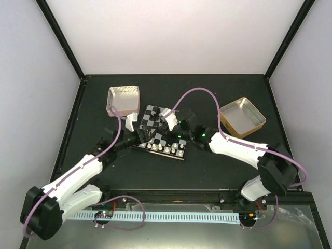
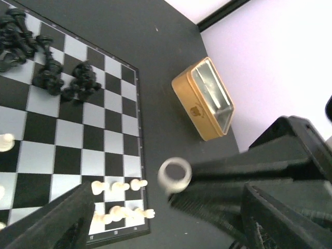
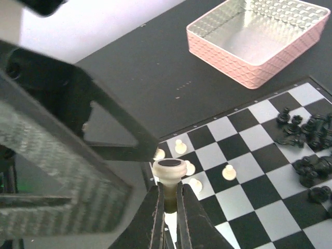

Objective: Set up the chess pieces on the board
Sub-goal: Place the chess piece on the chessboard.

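Right claw (image 3: 169,193) pinches a cream piece (image 3: 169,168) above the edge of the board (image 3: 259,137), beside standing cream pieces (image 3: 229,171). Left claw (image 2: 166,212) is spread and holds nothing. Black pieces (image 3: 306,135) lie heaped on the board. Risk: the narrow pinch may let the piece twist, or lowering it may topple its neighbours.

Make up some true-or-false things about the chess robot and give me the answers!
1. The right hand pinches a cream-white piece. True.
2. The pink tin is full of pieces. False: it looks empty.
3. The black pieces sit bunched together on the board. True.
4. The left hand is shut tight. False: its fingers stand wide apart, holding nothing.
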### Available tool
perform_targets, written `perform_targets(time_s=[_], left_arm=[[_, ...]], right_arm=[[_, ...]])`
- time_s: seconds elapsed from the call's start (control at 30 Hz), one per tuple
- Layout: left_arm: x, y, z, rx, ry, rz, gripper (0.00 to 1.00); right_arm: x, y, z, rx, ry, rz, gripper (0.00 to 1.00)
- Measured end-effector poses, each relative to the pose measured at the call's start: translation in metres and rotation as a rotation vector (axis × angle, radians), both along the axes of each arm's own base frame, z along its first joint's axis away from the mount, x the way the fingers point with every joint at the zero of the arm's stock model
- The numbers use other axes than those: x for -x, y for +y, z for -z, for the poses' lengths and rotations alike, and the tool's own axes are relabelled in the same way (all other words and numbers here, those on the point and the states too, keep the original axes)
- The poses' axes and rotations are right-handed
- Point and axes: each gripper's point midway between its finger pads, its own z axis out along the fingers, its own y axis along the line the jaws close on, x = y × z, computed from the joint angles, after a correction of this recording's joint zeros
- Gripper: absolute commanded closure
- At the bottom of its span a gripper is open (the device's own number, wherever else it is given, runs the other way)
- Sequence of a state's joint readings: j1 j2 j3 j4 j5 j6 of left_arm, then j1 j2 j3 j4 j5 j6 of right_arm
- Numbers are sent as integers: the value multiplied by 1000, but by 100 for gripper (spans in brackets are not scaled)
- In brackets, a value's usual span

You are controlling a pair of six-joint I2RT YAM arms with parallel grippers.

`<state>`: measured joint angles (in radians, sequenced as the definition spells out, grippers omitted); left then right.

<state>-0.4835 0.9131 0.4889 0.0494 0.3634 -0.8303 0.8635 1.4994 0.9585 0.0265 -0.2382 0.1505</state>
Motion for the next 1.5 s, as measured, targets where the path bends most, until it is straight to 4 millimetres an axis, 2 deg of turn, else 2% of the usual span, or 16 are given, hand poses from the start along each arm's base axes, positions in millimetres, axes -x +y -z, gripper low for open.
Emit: perform_targets(time_s=[0.2,0.43,0.6,0.7,0.87,0.97,1.13,1.3,1.4,1.5], left_arm=[[-4,-12,-15,20,-18,59,50],[-3,-14,-17,34,-13,71,63],[-1,-14,-10,40,14,70,66],[-1,-14,-9,49,26,67,73],[-1,-14,-10,66,41,62,92],[-1,-15,-14,86,36,67,95],[1,-19,-24,140,44,79,96],[4,-20,-40,244,83,66,96],[5,-21,-54,327,115,57,96],[5,-22,-67,400,138,50,96]], right_arm=[[12,7,-3,-14,-2,-64,99],[16,9,-4,-17,0,-80,99],[15,9,-4,-21,6,-73,99],[15,9,-5,-24,12,-66,99],[15,6,-11,-43,17,-50,97],[15,5,-13,-53,21,-36,90],[17,0,-23,-97,55,4,70],[25,-12,-46,-246,137,62,53],[32,-26,-66,-385,200,96,51],[33,-31,-83,-501,279,118,51]])
